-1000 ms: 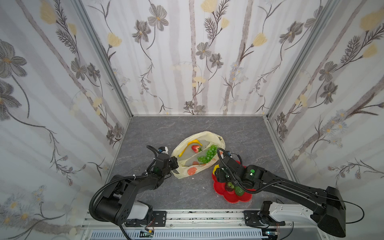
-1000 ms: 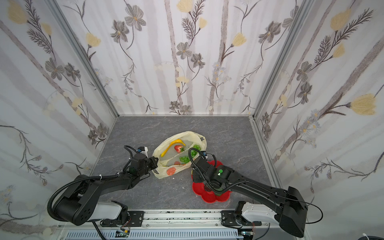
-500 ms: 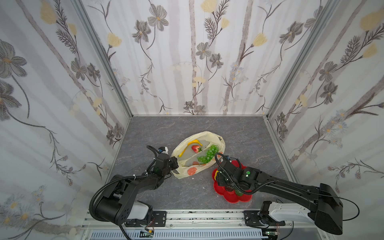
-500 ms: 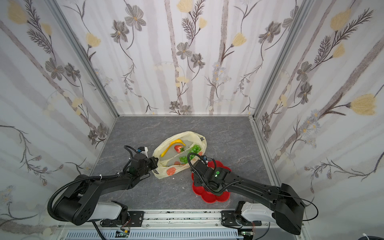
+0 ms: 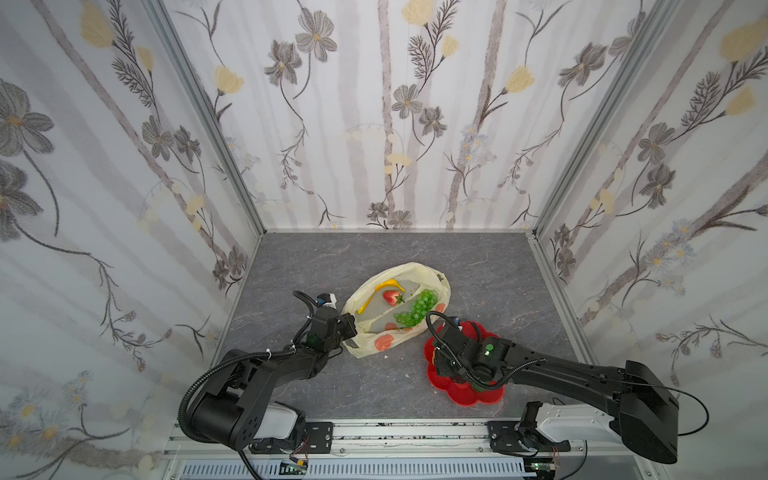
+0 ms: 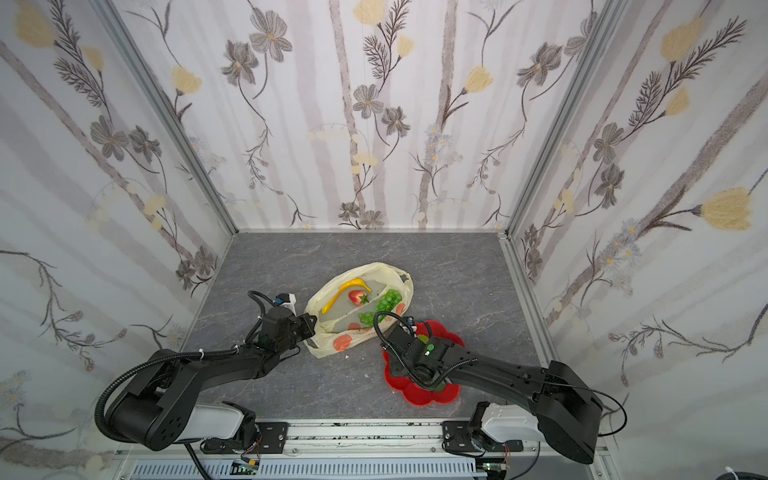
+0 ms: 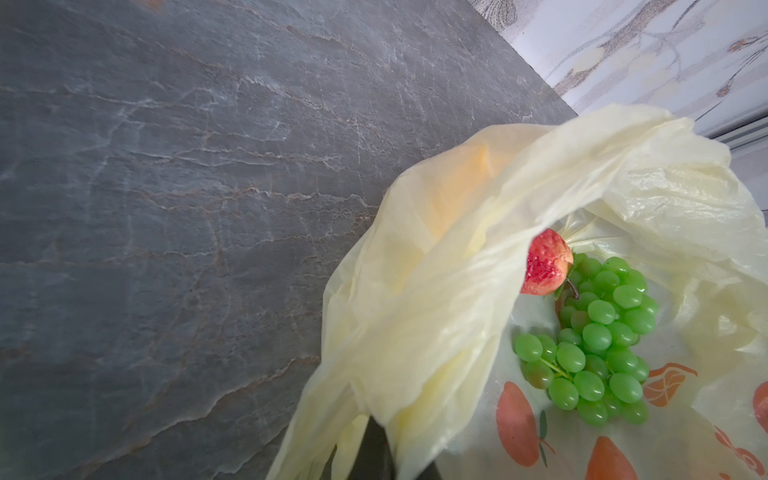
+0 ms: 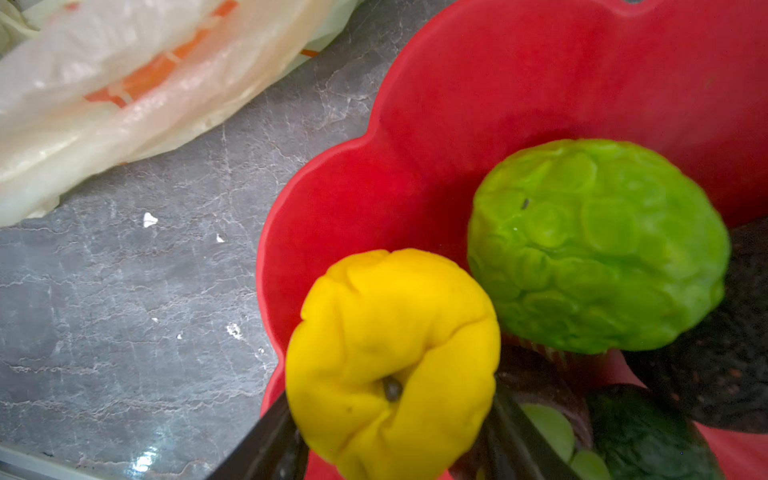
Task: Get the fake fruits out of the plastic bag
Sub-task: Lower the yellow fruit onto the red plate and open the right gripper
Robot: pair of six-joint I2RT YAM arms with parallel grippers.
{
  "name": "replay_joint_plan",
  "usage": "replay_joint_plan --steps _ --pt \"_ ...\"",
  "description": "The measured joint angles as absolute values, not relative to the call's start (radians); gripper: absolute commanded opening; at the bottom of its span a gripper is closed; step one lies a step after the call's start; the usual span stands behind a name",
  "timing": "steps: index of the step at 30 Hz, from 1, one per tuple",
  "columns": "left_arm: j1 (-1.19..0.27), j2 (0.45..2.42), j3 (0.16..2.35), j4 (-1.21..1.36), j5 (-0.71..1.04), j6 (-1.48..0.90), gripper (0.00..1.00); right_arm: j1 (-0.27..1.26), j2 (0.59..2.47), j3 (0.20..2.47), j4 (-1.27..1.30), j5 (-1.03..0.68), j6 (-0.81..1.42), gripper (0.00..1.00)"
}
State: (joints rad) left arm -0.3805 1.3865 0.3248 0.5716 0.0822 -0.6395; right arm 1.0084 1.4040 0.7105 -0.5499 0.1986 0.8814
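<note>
Two grips are holding for you: your right gripper [image 8: 395,440] is clasping the yellow bell pepper at the dish [image 8: 498,104] rim, beside the green fruit [image 8: 594,245], while your left gripper [image 7: 374,453] is pinching an edge of the bag [image 7: 436,291], with banana [image 5: 376,293], strawberry [image 5: 392,297] and grapes [image 5: 415,309] lying inside.

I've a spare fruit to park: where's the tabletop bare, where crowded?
Bare: tabletop between back wall and plastic bag; between bag, red dish and right wall; in front of the bag, beside the dish. Crowded: the dish, right claw gripping the yellow bell pepper there; the bag's edge pinched by the left claw.
</note>
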Motion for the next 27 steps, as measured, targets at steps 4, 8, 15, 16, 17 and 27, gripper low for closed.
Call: replay_joint_plan --steps 4,8,15,16,17,27 --pt "-0.38 1.386 0.325 0.572 0.082 -0.64 0.0 1.008 1.417 0.706 -0.543 0.208 0.882 0.6" --pt "-0.379 1.387 0.325 0.572 0.082 -0.64 0.0 1.008 1.428 0.706 -0.542 0.211 0.883 0.6" --pt "-0.379 1.388 0.325 0.572 0.082 -0.64 0.0 1.009 1.43 0.705 -0.543 0.212 0.889 0.67" --pt "-0.379 1.39 0.325 0.572 0.082 -0.64 0.0 1.009 1.43 0.705 -0.543 0.212 0.889 0.68" --pt "-0.378 1.391 0.325 0.572 0.082 -0.64 0.0 1.009 1.43 0.705 -0.543 0.213 0.889 0.69" --pt "-0.377 1.396 0.325 0.572 0.082 -0.64 0.0 1.01 1.405 0.728 -0.577 0.242 0.899 0.73"
